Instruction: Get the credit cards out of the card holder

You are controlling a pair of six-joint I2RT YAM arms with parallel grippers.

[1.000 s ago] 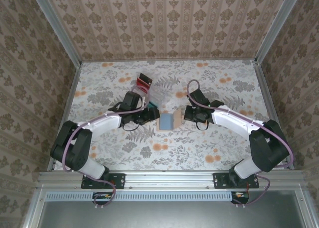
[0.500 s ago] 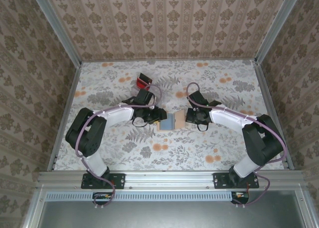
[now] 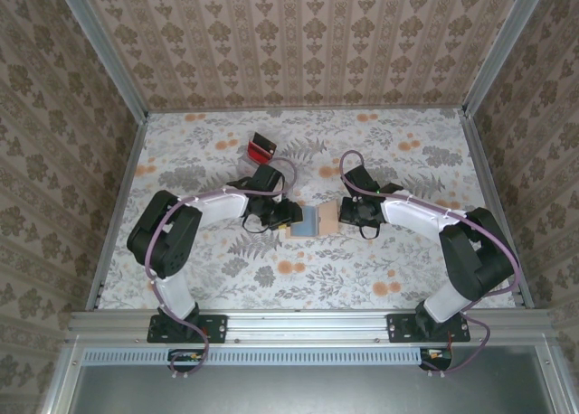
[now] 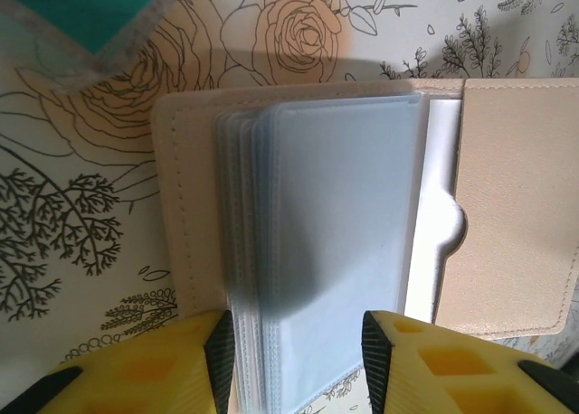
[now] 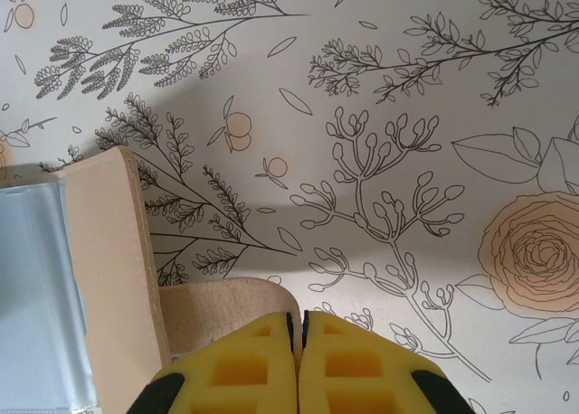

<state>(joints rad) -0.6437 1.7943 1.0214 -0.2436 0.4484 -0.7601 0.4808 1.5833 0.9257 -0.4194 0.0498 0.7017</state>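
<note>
Nearest us, our left gripper holds its jaws apart, straddling the blue-grey pockets without visibly pinching them. Our right gripper is closed tight, tips on the tan flap of the card holder, which lies open between both. We cannot make out the credit cards inside. We risk grabbing a whole pocket leaf and dragging the holder if that flap slips free. Beyond stands the red-and-black card.

Robot lab test cell: aluminium frame, wallpaper panels (damask print), floral tabletop.
</note>
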